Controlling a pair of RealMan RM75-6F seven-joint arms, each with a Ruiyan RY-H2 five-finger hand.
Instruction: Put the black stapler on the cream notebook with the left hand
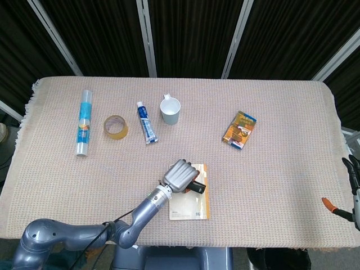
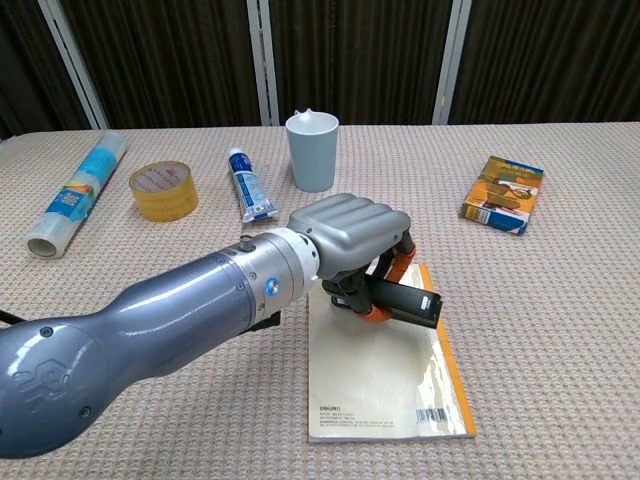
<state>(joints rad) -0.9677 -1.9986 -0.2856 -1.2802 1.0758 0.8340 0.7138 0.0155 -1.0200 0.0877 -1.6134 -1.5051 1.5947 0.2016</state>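
My left hand grips the black stapler, whose free end sticks out to the right past the fingers. Hand and stapler hang just over the upper half of the cream notebook, which lies flat near the front middle of the table. I cannot tell whether the stapler touches the cover. My right hand shows only in part, with dark fingers and an orange thumb tip, at the right edge of the head view; it is open and empty.
At the back stand a white cup, a toothpaste tube, a tape roll and a blue film roll. An orange box lies at the right. A woven cloth covers the table.
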